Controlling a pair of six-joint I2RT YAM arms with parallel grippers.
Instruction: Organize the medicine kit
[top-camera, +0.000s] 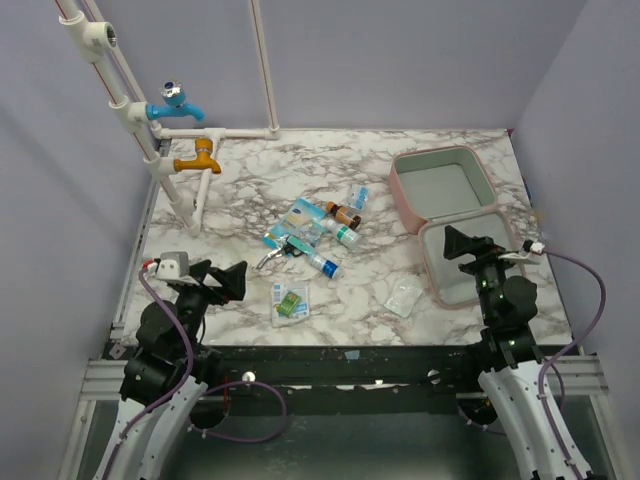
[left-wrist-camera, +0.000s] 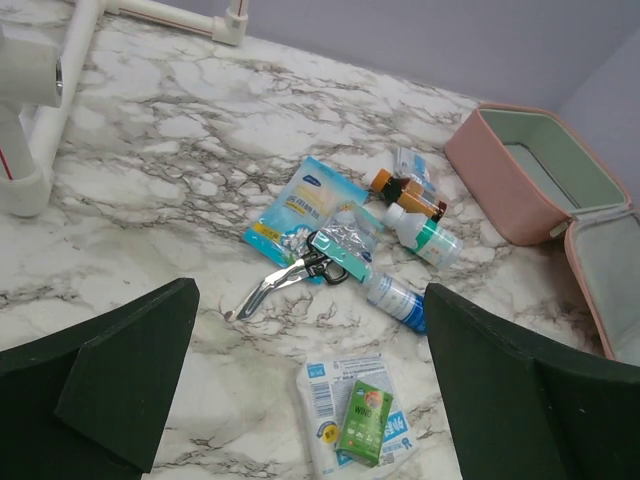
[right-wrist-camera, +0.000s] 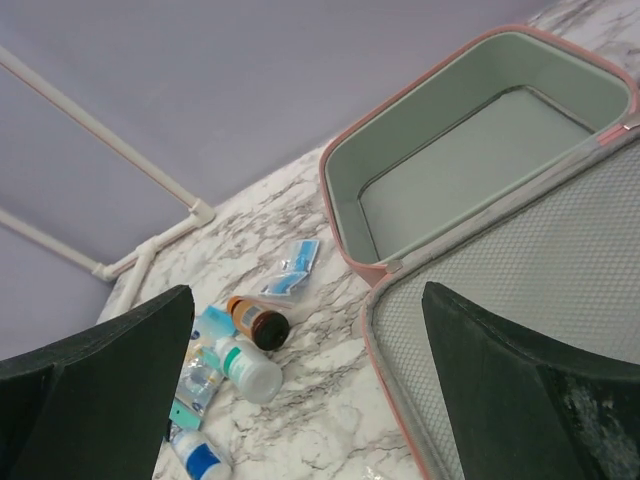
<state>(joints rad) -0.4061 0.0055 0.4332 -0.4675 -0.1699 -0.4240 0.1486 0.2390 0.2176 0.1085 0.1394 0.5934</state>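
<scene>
The medicine kit (top-camera: 403, 200) lies open at the table's right, a pink case with pale grey insides; its mesh-lined half (top-camera: 440, 290) is the nearer one. My right gripper (top-camera: 470, 243) hovers open over that nearer half, holding nothing. In the right wrist view the medicine kit (right-wrist-camera: 345, 240) fills the right side, the right gripper (right-wrist-camera: 305, 290) open above the mesh-lined half. My left gripper (top-camera: 228, 280) stands open at the near left, holding nothing. In the left wrist view the left gripper (left-wrist-camera: 310, 290) spans a white sachet with a green box (left-wrist-camera: 362, 420) on it; the medicine kit (left-wrist-camera: 495, 185) is at the far right.
Loose items lie mid-table: a brown bottle (top-camera: 343, 213), a white green-labelled bottle (top-camera: 346, 235), a blue-white bottle (top-camera: 324, 265), small scissors (top-camera: 272, 257), blue sachets (top-camera: 303, 213), a clear packet (top-camera: 404, 296). White pipes with a blue tap (top-camera: 175, 105) and an orange tap (top-camera: 200, 158) stand back left.
</scene>
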